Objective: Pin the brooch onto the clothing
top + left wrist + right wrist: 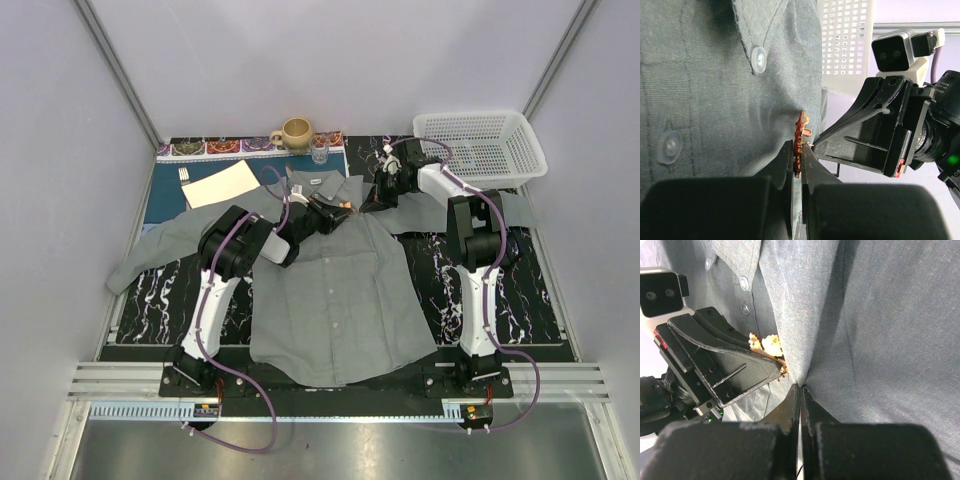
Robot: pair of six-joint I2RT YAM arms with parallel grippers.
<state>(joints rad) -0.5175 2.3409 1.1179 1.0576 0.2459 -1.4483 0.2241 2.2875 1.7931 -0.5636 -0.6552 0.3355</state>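
Note:
The grey shirt [340, 300] lies flat on the table, collar at the far end. My left gripper [338, 212] is shut on the orange-red brooch [800, 142], held edge-on against the shirt [715, 90] near the collar; the brooch also shows in the top view [345, 206]. My right gripper [372, 203] is shut on a pinched fold of the shirt [865, 330] right beside the left fingers [725, 375]. In the right wrist view the brooch [769, 346] peeks out pale orange behind the left finger, touching the raised fold.
A white basket [482, 145] stands at the back right. A mug [295, 132], a small glass [320, 153] and a cream napkin [220, 184] sit on the blue placemat [170, 195] at the back left. The shirt's sleeves spread left and right.

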